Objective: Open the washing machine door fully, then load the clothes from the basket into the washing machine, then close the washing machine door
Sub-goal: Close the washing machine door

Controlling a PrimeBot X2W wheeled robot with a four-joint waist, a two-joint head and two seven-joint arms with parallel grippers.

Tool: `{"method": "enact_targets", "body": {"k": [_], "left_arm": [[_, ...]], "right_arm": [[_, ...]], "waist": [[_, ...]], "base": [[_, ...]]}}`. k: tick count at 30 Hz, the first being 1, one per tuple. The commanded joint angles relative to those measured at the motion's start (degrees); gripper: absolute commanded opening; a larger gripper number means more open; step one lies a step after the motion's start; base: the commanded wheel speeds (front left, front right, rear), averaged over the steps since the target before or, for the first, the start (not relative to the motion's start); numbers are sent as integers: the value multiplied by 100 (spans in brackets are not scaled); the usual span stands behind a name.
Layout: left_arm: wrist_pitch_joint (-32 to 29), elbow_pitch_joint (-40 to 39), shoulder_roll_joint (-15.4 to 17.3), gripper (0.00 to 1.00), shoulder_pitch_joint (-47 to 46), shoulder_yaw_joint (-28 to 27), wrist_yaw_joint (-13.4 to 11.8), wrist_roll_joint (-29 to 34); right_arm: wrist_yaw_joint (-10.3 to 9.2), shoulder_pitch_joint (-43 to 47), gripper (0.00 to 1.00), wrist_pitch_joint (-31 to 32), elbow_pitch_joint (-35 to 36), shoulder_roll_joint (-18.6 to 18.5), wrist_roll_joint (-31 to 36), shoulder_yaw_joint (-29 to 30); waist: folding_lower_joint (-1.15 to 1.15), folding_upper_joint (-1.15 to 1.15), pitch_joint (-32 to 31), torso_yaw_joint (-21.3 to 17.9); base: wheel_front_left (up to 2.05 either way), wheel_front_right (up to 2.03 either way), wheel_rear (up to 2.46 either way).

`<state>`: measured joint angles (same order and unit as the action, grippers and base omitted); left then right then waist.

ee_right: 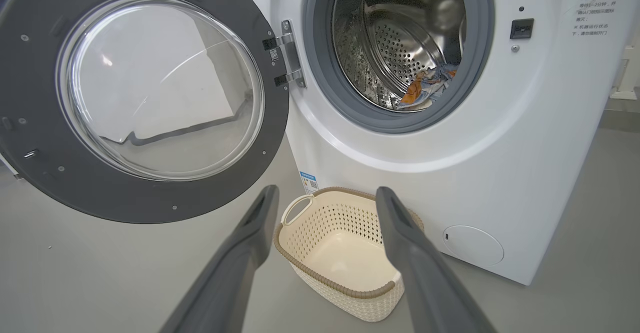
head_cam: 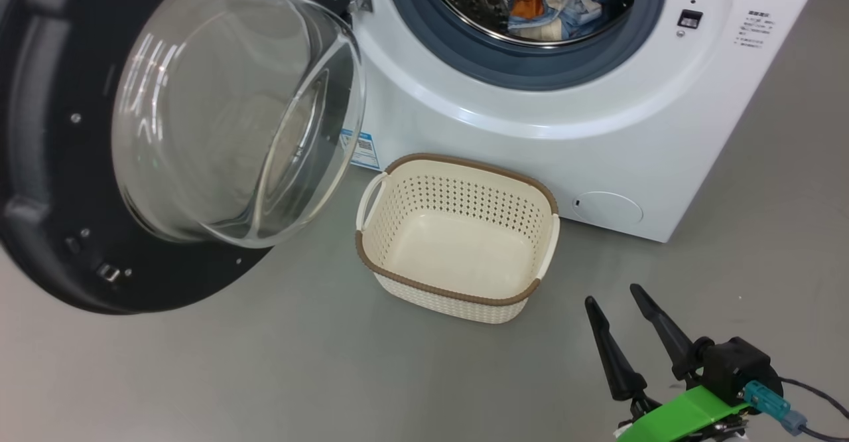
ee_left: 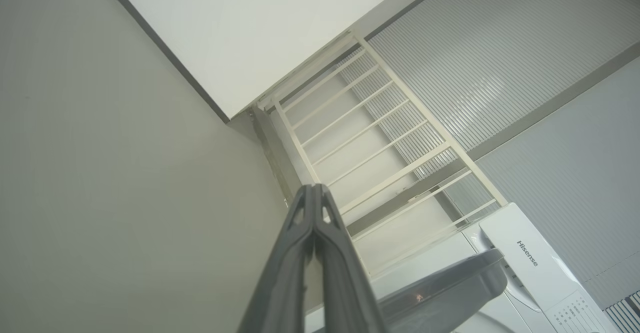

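The washing machine (head_cam: 597, 137) (ee_right: 475, 148) stands with its door (head_cam: 166, 137) (ee_right: 145, 93) swung wide to the left. The clothes (head_cam: 557, 0) (ee_right: 427, 85), light blue with orange, lie inside the steel drum. The cream basket (head_cam: 457, 236) (ee_right: 340, 253) sits on the floor in front of the machine with nothing in it. My right gripper (head_cam: 613, 296) (ee_right: 325, 195) is open and holds nothing, hovering near the basket's front right. My left gripper (ee_left: 314, 190) is shut with nothing between its fingers, pointing up toward a wall corner.
Grey floor (head_cam: 265, 375) surrounds the basket. A small round white flap (head_cam: 607, 208) sits low on the machine's front. In the left wrist view a white railing stands upright beside the machine.
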<state>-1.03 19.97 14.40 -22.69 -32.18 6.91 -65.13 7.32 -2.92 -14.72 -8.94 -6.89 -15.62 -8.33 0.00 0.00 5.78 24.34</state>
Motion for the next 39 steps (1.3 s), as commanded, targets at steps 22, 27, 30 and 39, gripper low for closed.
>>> {"method": "enact_targets", "body": {"k": [22, 27, 30, 39], "left_arm": [[-1417, 1256, 819, 0, -962, -589, -23, -1693], [-1569, 1377, 822, 0, -1018, -547, -34, -1756], [-1638, 1450, 802, 0, -1009, -529, -59, -1779], [-1964, 1446, 707, 0, -934, -401, -101, -1844]], "right_arm": [[17, -383, 100, -28, 168, -111, 44, -120], [17, -410, 100, -28, 168, -113, 42, -121], [17, -417, 100, -28, 170, -115, 40, -121], [17, -405, 100, -28, 157, -110, 42, -112]], "waist": [[0, 0, 312, -529], [0, 0, 363, -588], [0, 0, 379, -610], [0, 0, 352, -611]], "base": [[0, 0, 0], [0, 0, 0], [0, 0, 0], [0, 0, 0]]}}
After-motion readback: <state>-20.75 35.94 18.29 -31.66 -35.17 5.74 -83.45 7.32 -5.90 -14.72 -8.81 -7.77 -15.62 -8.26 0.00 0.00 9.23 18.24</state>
